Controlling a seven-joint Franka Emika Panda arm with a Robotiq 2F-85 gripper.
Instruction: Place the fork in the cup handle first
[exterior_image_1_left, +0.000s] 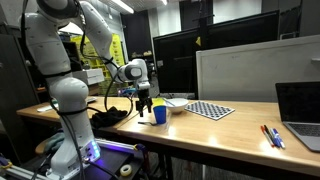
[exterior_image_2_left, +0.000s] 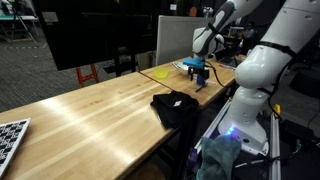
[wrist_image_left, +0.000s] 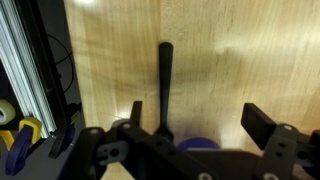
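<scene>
On the wooden desk (exterior_image_1_left: 225, 130), close to the gripper, we log the blue cup (exterior_image_1_left: 159, 116) standing upright. A pale bowl (exterior_image_1_left: 178, 103) sits near it and a checkerboard sheet (exterior_image_1_left: 210, 110) lies further along. Several pens (exterior_image_1_left: 272, 136), red and blue among them, lie well apart from the cup, near a laptop (exterior_image_1_left: 300, 112). A black cloth (exterior_image_2_left: 175, 105) lies at the desk edge beside the robot.

In the wrist view the fingers (wrist_image_left: 262, 122) stand wide apart, with nothing clamped between them. In both exterior views they hang low over the desk, just beside the cup.

The fork (wrist_image_left: 165, 85) shows in the wrist view as a slim dark bar running straight away from the camera, inside the gap and nearer one finger than the other. It appears to lie flat on the wood, though the angle leaves us unsure. Its rounded end points away from the fingers. The cup's blue rim (wrist_image_left: 200, 144) peeks in at the lower edge, just beside the fork's near end. In the exterior views the fork shows as a small dark shape beside the cup.
</scene>
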